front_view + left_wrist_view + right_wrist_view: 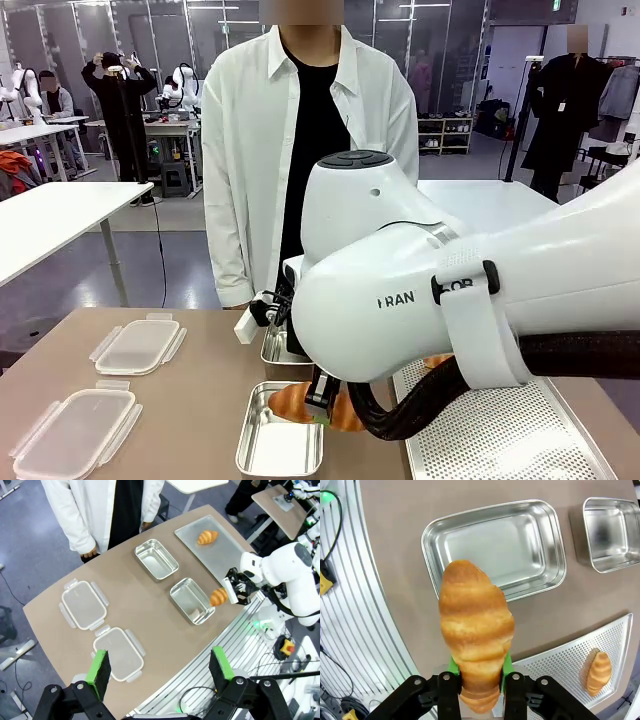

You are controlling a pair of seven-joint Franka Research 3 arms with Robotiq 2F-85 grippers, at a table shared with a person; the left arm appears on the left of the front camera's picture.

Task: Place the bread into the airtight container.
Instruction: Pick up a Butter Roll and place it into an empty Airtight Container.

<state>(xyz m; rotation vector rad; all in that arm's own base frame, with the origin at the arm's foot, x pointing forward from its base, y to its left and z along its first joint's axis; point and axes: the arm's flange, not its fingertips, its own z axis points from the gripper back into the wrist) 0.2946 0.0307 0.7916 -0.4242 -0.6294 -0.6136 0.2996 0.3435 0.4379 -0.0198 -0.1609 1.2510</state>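
Over the container [520, 545] rim, right gripper [480, 672] clamps the bread [476, 630] by its lower end. Container floor sits at 12 o'clock in right wrist view: advance to centre, lower, then release. Left gripper [160, 666] spread wide, empty.

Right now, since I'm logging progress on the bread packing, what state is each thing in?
Held croissant, gripped, in the air, not yet in a container.
Right gripper, shut on it.
Left gripper, open, empty.
Near container, uncovered, empty.
Far container, uncovered, empty.
Lids, off, lying flat on the table.
Second croissant, lying on the tray.
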